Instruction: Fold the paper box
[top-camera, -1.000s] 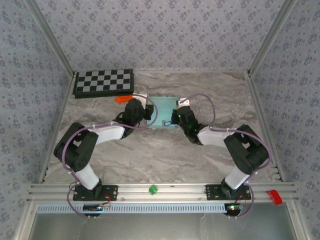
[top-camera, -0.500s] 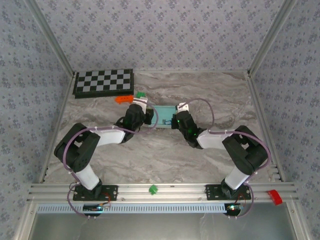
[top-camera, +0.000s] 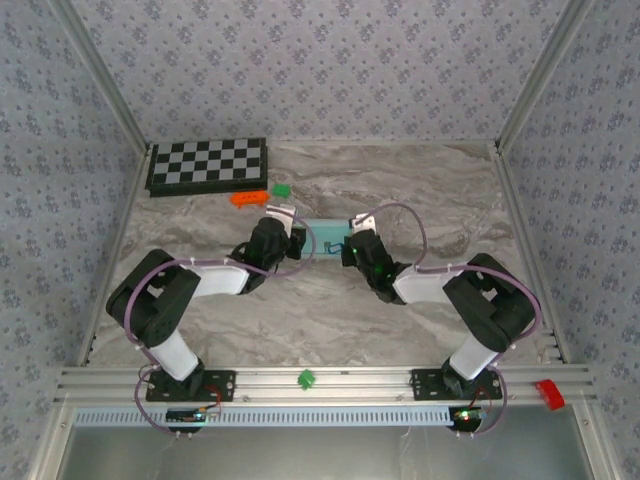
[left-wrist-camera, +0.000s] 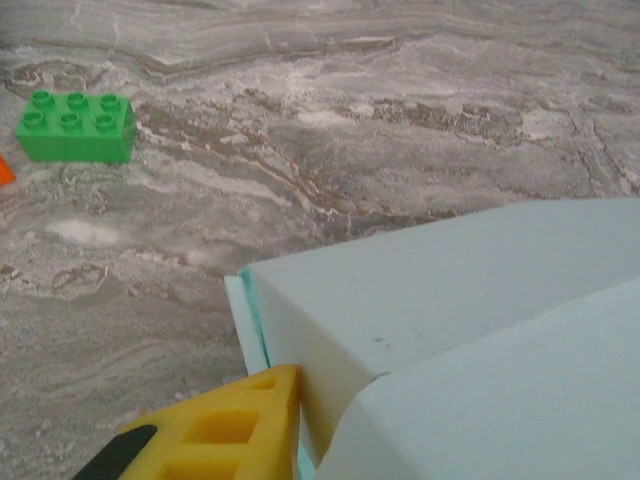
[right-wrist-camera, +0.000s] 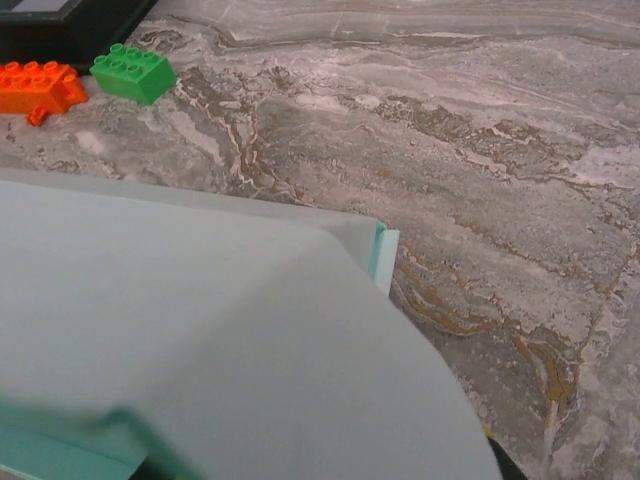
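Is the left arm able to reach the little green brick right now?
Probably yes. The green brick lies just beyond the left hand, with bare table between them. But that hand's yellow finger is against the paper box, so it would likely have to leave the box first.

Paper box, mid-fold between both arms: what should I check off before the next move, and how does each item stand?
1. The paper box sits between both grippers: ok.
2. Contact by the left gripper: ok, its yellow finger lies against the box's edge; whether it grips, cannot tell.
3. The right gripper is shut: ok; whether it pinches card, cannot tell.
4. The green brick and orange brick lie apart from the box: ok.
5. Folds finished: cannot tell, the arms cover the box's ends.
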